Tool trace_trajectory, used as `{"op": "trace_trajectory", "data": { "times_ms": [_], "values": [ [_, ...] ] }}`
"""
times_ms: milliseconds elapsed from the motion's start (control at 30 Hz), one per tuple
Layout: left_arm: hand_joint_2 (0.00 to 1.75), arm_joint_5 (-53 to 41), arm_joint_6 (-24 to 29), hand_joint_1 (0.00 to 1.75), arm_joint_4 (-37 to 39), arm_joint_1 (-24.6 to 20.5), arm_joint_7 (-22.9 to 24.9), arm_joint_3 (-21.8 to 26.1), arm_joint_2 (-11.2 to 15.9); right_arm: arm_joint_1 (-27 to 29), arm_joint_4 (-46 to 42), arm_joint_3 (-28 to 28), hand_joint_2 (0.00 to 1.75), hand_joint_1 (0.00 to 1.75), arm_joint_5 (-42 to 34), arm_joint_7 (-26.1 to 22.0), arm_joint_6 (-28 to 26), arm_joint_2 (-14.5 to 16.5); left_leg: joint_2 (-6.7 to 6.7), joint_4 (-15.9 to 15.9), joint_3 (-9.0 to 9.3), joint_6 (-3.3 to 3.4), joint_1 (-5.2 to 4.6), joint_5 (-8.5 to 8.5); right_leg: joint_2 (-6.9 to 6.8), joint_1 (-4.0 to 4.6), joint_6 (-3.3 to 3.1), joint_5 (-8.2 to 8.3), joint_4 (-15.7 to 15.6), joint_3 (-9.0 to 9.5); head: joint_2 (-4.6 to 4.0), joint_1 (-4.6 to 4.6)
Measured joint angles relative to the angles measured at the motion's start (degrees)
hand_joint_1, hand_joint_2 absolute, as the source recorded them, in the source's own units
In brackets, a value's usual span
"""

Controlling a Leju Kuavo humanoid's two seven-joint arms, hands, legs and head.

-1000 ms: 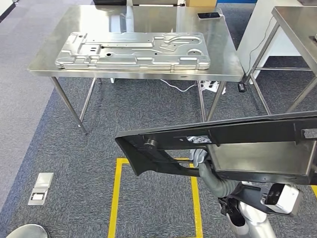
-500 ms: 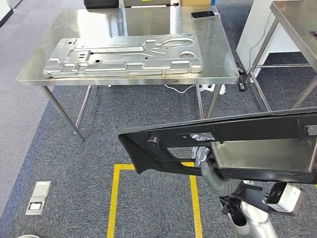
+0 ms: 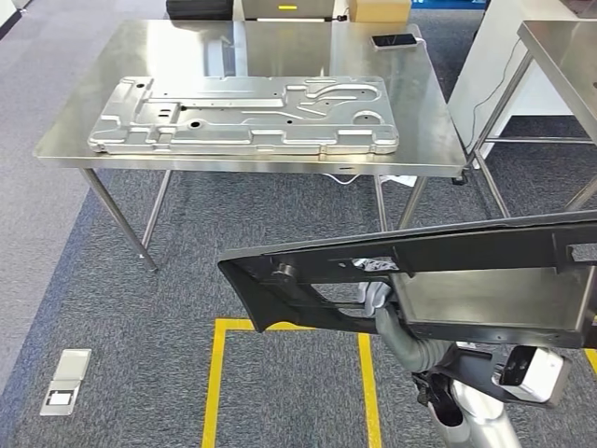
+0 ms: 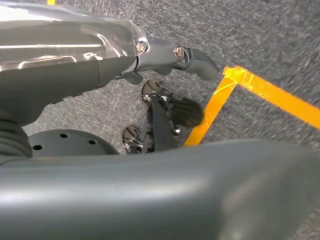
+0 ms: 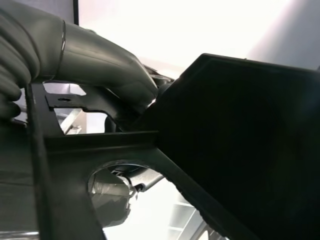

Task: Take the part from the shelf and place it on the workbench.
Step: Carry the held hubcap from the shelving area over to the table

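A long black moulded part (image 3: pixel 437 280) with cut-outs hangs level in front of me, over the carpet and short of the workbench. My right hand (image 3: pixel 380 303) grips it from below near its middle. In the right wrist view the grey thumb (image 5: pixel 109 65) presses on the black part (image 5: pixel 241 145). The steel workbench (image 3: pixel 423 103) stands ahead, with a large silver stamped panel (image 3: pixel 242 117) lying across it. My left hand (image 4: pixel 166 100) hangs over the carpet, fingers apart and holding nothing.
A phone (image 3: pixel 395 40) lies at the workbench's far right corner. A second steel table (image 3: pixel 563 56) stands to the right, with cables on the floor between the tables. Yellow tape (image 3: pixel 215 383) marks a square on the carpet, and a floor socket (image 3: pixel 64 381) sits at the left.
The whole view has shifted a little, so the camera moved; the workbench now sits slightly further right in the picture. The black part stays in my right hand in the same pose.
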Motion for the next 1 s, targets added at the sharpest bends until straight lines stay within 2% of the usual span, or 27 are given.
{"op": "trace_trajectory", "data": {
  "times_ms": [67, 100, 167, 233, 267, 300, 333, 400, 433, 467, 533, 567, 600, 633, 700, 767, 800, 833, 900, 933, 967, 1000],
  "values": [
    [1.75, 0.01, 0.00, 0.00, 0.00, 0.02, 0.02, 0.00, 0.02, -0.01, 0.17, 0.02, 1.75, 1.75, 0.01, 0.00, 0.00, 0.01, -0.08, 0.17, 1.18, -0.73, 0.14, -1.13, -0.13, 0.04, 0.19, 3.97, -5.50, 1.73, 0.00, 0.01],
    [1.75, 0.01, -0.01, 0.00, 0.00, -0.03, 0.03, -0.01, 0.03, -0.01, 0.28, 0.03, 1.75, 1.75, 0.02, 0.02, 0.00, 0.01, -0.11, 0.33, 1.30, -1.04, 0.10, -1.51, -0.13, 0.11, -0.05, 4.34, -7.39, 2.36, 0.01, 0.03],
    [1.75, -0.01, -0.01, 0.00, 0.00, -0.16, 0.07, -0.02, 0.04, 0.05, 0.44, 0.03, 1.75, 1.75, 0.03, 0.03, -0.02, 0.04, -0.10, 0.49, 1.01, -1.45, -0.08, -1.78, 0.05, 0.30, -0.95, 3.36, -8.39, 2.60, 0.02, 0.00],
    [1.75, -0.01, 0.00, 0.00, 0.00, -0.21, 0.08, -0.03, 0.03, 0.10, 0.38, 0.00, 1.75, 1.75, 0.03, 0.02, -0.04, 0.09, -0.04, 0.64, 1.12, -1.72, -0.11, -2.15, 0.17, 0.15, -1.93, 2.59, -8.80, 3.06, 0.02, -0.04],
    [1.75, -0.01, 0.01, 0.00, 0.00, -0.26, 0.07, -0.03, 0.02, 0.06, 0.34, -0.01, 1.75, 1.75, 0.03, 0.00, -0.04, 0.12, -0.02, 1.67, 0.84, -1.92, -0.07, -2.70, 0.10, 0.03, -2.33, 2.31, -8.89, 3.46, 0.02, -0.07],
    [1.75, -0.01, 0.01, 0.00, 0.00, -0.34, 0.06, -0.03, 0.02, 0.03, 0.30, -0.01, 1.75, 1.75, 0.04, 0.00, -0.04, 0.16, -0.01, 3.96, -0.20, -2.17, -0.01, -3.75, -0.01, -0.08, -2.70, 2.01, -8.98, 3.91, 0.02, -0.12],
    [1.75, -0.02, 0.01, 0.00, 0.00, -0.39, 0.04, -0.04, 0.02, 0.03, 0.27, -0.01, 1.75, 1.75, 0.05, 0.00, -0.04, 0.20, -0.01, 7.54, -2.15, -2.39, 0.07, -5.10, -0.11, -0.09, -2.99, 1.70, -9.01, 4.28, 0.01, -0.16],
    [1.75, -0.04, 0.01, 0.00, 0.00, -0.31, 0.04, -0.05, 0.02, 0.07, 0.26, 0.00, 1.75, 1.75, 0.07, 0.00, -0.04, 0.24, 0.00, 15.62, -7.38, -2.59, 0.16, -7.28, -0.16, -0.01, -3.32, 1.09, -9.01, 4.86, 0.01, -0.20],
    [1.75, -0.05, 0.02, 0.00, 0.00, -0.20, 0.04, -0.05, 0.02, 0.10, 0.26, 0.00, 1.75, 1.75, 0.07, -0.01, -0.04, 0.24, -0.01, 17.87, -9.32, -2.56, 0.14, -7.03, -0.07, 0.04, -3.37, 0.78, -9.01, 5.25, 0.00, -0.20],
    [1.75, -0.05, 0.03, 0.00, 0.00, -0.08, 0.04, -0.05, 0.02, 0.12, 0.26, 0.00, 1.75, 1.75, 0.07, -0.01, -0.04, 0.24, -0.01, 17.90, -10.22, -2.40, 0.10, -5.49, 0.05, 0.10, -3.40, 0.41, -9.01, 5.78, 0.00, -0.20],
    [1.75, -0.05, 0.05, 0.00, 0.00, 0.02, 0.02, -0.05, 0.03, 0.08, 0.26, 0.00, 1.75, 1.75, 0.07, -0.03, -0.04, 0.30, -0.03, 12.43, -9.33, -1.60, -0.20, 0.04, 0.23, 0.24, -3.34, -0.52, -9.04, 7.19, 0.00, -0.20],
    [1.75, -0.06, 0.05, 0.00, 0.00, 0.02, 0.00, -0.06, 0.05, 0.04, 0.27, 0.00, 1.75, 1.75, 0.07, -0.04, -0.04, 0.36, -0.04, 9.57, -8.49, -1.04, -0.46, 2.29, 0.25, 0.36, -3.22, -0.97, -9.12, 7.82, 0.00, -0.19],
    [1.75, -0.07, 0.05, 0.00, 0.00, 0.02, -0.01, -0.07, 0.08, 0.02, 0.28, 0.00, 1.75, 1.75, 0.07, -0.06, -0.04, 0.43, -0.05, 7.41, -7.79, -0.50, -0.74, 3.64, 0.30, 0.35, -3.00, -1.31, -9.23, 8.25, 0.00, -0.18],
    [1.75, -0.07, 0.05, 0.00, 0.00, 0.03, -0.01, -0.07, 0.10, 0.02, 0.30, 0.00, 1.75, 1.75, 0.07, -0.06, -0.04, 0.49, -0.05, 6.46, -7.45, -0.05, -1.01, 3.97, 0.32, 0.31, -2.74, -1.53, -9.39, 8.47, 0.00, -0.17],
    [1.75, -0.07, 0.05, 0.00, 0.00, -0.01, 0.01, -0.08, 0.11, 0.02, 0.29, 0.01, 1.75, 1.75, 0.07, -0.05, -0.04, 0.54, -0.03, 5.57, -7.09, 0.57, -1.27, 3.53, 0.30, 0.21, -2.11, -1.65, -9.96, 8.65, 0.00, -0.17],
    [1.75, -0.07, 0.08, 0.00, 0.00, -0.13, 0.01, -0.08, 0.10, -0.04, 0.10, 0.00, 1.75, 1.75, 0.03, -0.05, -0.05, 0.54, 0.01, 2.95, -5.66, 0.85, -0.94, 2.77, 0.13, 0.27, -1.61, -2.14, -9.85, 8.69, 0.00, -0.14],
    [1.75, -0.07, 0.09, 0.00, 0.00, -0.17, 0.02, -0.08, 0.10, -0.10, 0.01, -0.01, 1.75, 1.75, 0.01, -0.06, -0.05, 0.53, 0.02, 1.59, -4.76, 0.90, -0.69, 2.48, 0.09, 0.33, -1.41, -2.83, -8.56, 8.08, 0.00, -0.12],
    [1.75, -0.08, 0.09, 0.00, 0.00, -0.18, 0.02, -0.08, 0.08, -0.11, -0.04, -0.02, 1.75, 1.75, 0.00, -0.07, -0.04, 0.52, 0.03, 0.64, -3.97, 0.89, -0.47, 2.15, 0.06, 0.30, -1.25, -3.90, -5.94, 6.66, 0.00, -0.09],
    [1.75, -0.08, 0.09, 0.00, 0.00, -0.09, 0.07, -0.08, 0.00, 0.03, -0.01, -0.01, 1.75, 1.75, 0.01, -0.05, -0.02, 0.52, 0.02, 0.34, -3.02, 0.89, -0.39, 1.66, 0.06, 0.28, -0.87, -5.88, 1.20, 2.24, 0.00, -0.06],
    [1.75, -0.08, 0.09, 0.00, 0.00, -0.05, 0.08, -0.08, -0.04, 0.15, 0.01, -0.01, 1.75, 1.75, 0.01, -0.05, -0.01, 0.51, 0.02, 0.34, -2.49, 0.81, -0.37, 1.24, 0.05, 0.26, -0.67, -5.88, 3.74, 0.29, 0.00, -0.04],
    [1.75, -0.07, 0.09, 0.00, 0.00, -0.02, 0.10, -0.08, -0.06, 0.24, 0.02, -0.02, 1.75, 1.75, 0.00, -0.04, -0.02, 0.51, 0.02, 0.35, -1.87, 0.62, -0.33, 0.75, 0.04, 0.24, -0.52, -4.66, 4.28, -0.76, 0.00, -0.04],
    [1.75, -0.07, 0.09, 0.00, 0.00, -0.01, 0.12, -0.08, -0.07, 0.28, 0.02, -0.02, 1.75, 1.75, -0.01, -0.04, -0.01, 0.50, 0.01, 0.35, -1.11, 0.39, -0.27, 0.22, 0.02, 0.22, -0.40, -2.32, 2.55, -0.74, 0.00, -0.04]
  ]
}}
